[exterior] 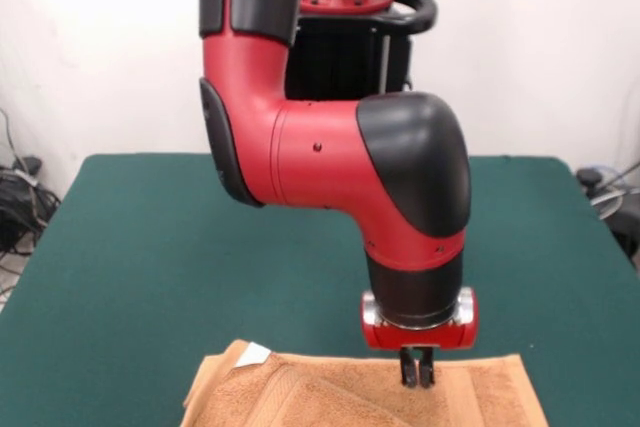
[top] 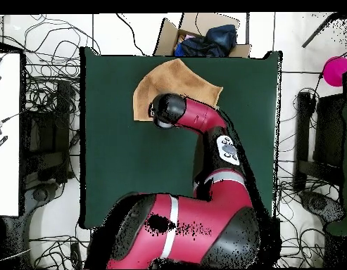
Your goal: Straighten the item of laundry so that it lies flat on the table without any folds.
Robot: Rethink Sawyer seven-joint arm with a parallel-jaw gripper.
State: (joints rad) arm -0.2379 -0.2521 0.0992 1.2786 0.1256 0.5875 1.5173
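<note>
Item: orange-tan towel (exterior: 370, 392), terry, lying on the green table (exterior: 130, 247) at the edge farthest from the robot's pedestal. Directly beneath the gripper (exterior: 418, 371); the cloth spreads out to both sides of it, more to the side where the white tag (exterior: 254, 354) shows.

Condition: not flat. In the front view a diagonal ridge runs across the cloth away from the gripper toward the tag side, and the tag corner looks doubled over. From above, the towel's (top: 177, 88) outline is irregular, not a clean rectangle, one corner poking toward the table's (top: 127, 162) far edge.

Long axis: runs crosswise under the gripper, roughly along the table edge.

End effector: single arm, wrist pointing straight down, fingertips at or just above the cloth. The fingers sit close together, seemingly closed; whether any fabric is pinched between them I cannot tell.

Judgement: the fold lies toward the tag side of the gripper, so that is where work remains.

Markings: tag is blank from here; no legible writing anywhere.
</note>
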